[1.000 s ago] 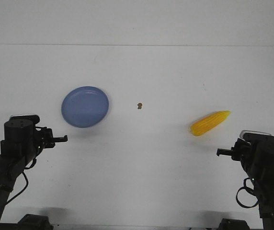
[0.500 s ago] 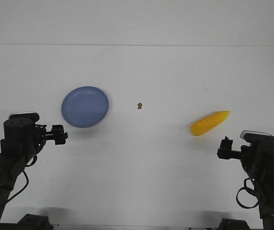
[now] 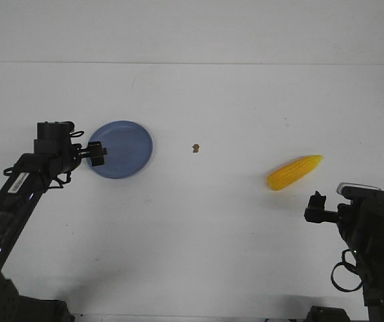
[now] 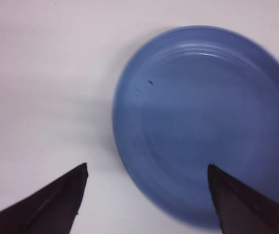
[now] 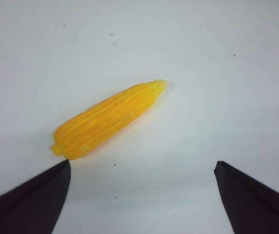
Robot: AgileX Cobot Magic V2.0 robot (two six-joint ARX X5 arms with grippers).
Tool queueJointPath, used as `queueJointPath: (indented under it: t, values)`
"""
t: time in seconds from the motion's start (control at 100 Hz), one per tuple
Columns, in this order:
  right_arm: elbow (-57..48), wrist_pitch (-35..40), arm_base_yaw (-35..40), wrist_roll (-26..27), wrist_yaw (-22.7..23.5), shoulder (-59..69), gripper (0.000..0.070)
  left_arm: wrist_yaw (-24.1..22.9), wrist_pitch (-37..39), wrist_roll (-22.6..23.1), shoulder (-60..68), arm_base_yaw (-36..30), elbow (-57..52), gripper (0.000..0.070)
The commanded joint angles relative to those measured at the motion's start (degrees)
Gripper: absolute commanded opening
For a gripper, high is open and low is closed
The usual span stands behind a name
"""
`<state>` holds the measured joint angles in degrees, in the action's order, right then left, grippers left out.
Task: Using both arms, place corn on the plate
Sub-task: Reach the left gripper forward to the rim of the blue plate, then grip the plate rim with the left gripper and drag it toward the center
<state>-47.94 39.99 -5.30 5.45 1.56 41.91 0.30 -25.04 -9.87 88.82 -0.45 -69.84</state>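
The blue plate (image 3: pixel 121 149) lies left of the table's centre. It is empty and fills much of the left wrist view (image 4: pixel 203 122). My left gripper (image 3: pixel 97 153) is open and empty at the plate's left rim, one finger over the rim and one over bare table. The yellow corn (image 3: pixel 294 172) lies on the table at the right, its tip pointing right and away. It also shows in the right wrist view (image 5: pixel 108 119). My right gripper (image 3: pixel 315 210) is open and empty, a little nearer than the corn.
A small brown speck (image 3: pixel 195 148) lies on the white table (image 3: pixel 205 228) between plate and corn. The table's far edge meets a white wall.
My left arm has reached forward and brought its gripper from the near left up to the plate's left rim. My right gripper opened a second ago and has since held still.
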Motion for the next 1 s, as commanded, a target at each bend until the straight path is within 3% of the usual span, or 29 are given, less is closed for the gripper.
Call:
queueJointPath:
  t: [0.0, 0.24, 0.81, 0.94, 0.99]
  values:
    - [-0.85, -0.44, -0.02, 0.57, 0.17, 0.13, 0.062, 0.09, 0.07, -0.28, 4.15, 0.76, -2.99, 0.0508]
    - [-0.85, -0.37, -0.02, 0.57, 0.17, 0.13, 0.062, 0.15, 0.83, -0.28, 13.16, 2.51, -7.26, 0.0508]
    - [-0.85, -0.31, 0.04, 0.57, 0.15, 0.13, 0.062, 3.26, 2.29, -1.03, 18.82, 2.69, -7.26, 0.0507]
    - [-0.85, -0.31, 0.04, 0.57, 0.17, 0.13, 0.062, 3.23, 2.51, -0.98, 18.93, 2.69, -7.26, 0.0493]
    - [-0.85, -0.31, 0.04, 0.57, 0.17, 0.13, 0.0621, 3.23, 2.49, -0.94, 18.93, 2.69, -7.26, 0.0453]
